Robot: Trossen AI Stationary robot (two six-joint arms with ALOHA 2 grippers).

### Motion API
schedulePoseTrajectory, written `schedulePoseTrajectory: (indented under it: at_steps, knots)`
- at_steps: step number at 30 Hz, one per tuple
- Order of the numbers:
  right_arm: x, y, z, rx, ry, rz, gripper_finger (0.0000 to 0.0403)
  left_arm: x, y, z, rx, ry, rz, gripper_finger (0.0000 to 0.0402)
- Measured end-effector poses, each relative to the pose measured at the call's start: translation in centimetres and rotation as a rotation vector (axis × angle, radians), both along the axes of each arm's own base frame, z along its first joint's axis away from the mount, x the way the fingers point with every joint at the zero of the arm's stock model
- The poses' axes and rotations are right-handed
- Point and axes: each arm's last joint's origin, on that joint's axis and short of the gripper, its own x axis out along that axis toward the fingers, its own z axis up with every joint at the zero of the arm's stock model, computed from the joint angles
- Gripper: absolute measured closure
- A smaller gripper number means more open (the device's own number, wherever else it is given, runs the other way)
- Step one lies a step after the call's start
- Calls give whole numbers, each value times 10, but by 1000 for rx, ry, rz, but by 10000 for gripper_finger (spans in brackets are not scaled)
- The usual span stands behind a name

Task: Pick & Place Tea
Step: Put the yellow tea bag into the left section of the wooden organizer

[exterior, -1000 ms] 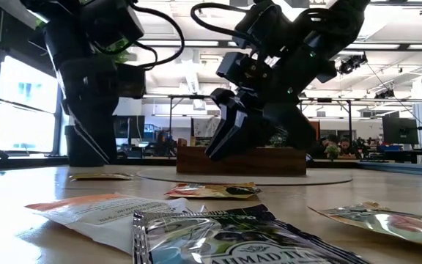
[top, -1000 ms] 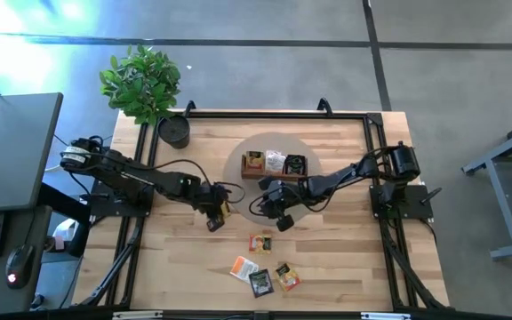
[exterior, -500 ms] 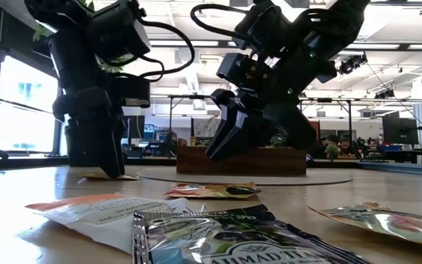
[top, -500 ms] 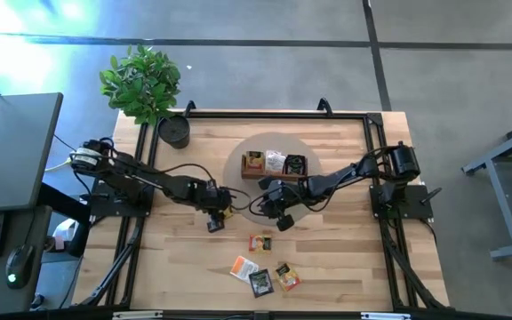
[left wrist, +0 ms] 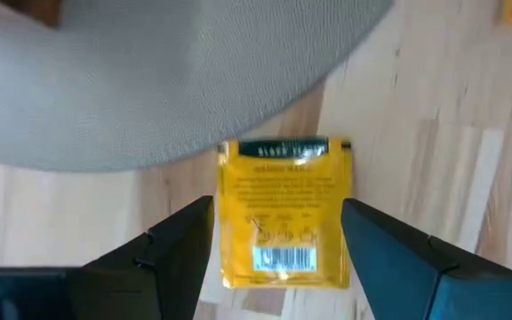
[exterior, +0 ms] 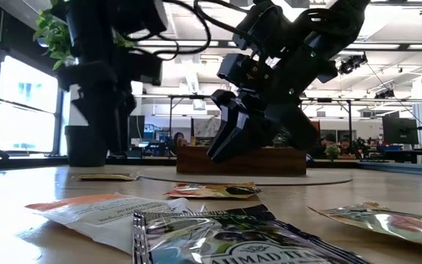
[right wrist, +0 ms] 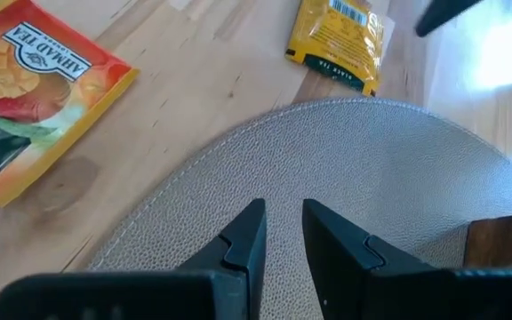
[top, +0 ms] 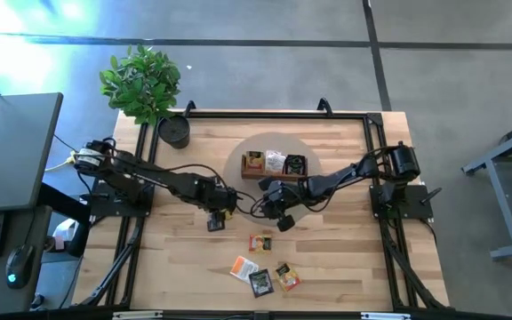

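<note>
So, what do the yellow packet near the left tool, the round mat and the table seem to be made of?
The yellow tea packet looks like glossy printed foil or coated paper; it is flat, with a barcode. The round grey mat seems to be leather-like or vinyl, judging by its fine pebbled grain. The table looks like pale jointed wood strips with a matte finish.

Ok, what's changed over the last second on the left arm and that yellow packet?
The left gripper stayed almost in place and opened its fingers wider; it now hangs over the yellow packet, which lies flat beside the grey mat, not gripped. The right gripper over the mat and the loose packets stayed put.
</note>
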Motion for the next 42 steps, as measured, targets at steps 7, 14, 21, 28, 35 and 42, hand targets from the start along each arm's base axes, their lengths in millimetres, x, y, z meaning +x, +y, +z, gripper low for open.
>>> schedulePoseTrajectory:
  at_steps: [7, 14, 21, 28, 35, 42]
  knots:
    - [-1, 0, -1, -1, 8, 0, 329, 4, -1, -2, 3, 2, 1, 127]
    - [-1, 0, -1, -1, 14, -1, 329, 8, -1, -26, 39, 99, 20, 74]
    - [-1, 0, -1, -2, 18, -1, 329, 13, -3, -38, -7, 124, 25, 54]
    - [-1, 0, -1, -3, 18, -1, 329, 17, -5, -39, -73, 89, 81, 62]
    - [-1, 0, -1, -3, 18, -1, 329, 17, -4, -39, -76, 81, 152, 133]
    - [-1, 0, -1, -2, 18, -1, 329, 17, -4, -37, -83, 69, 191, 218]
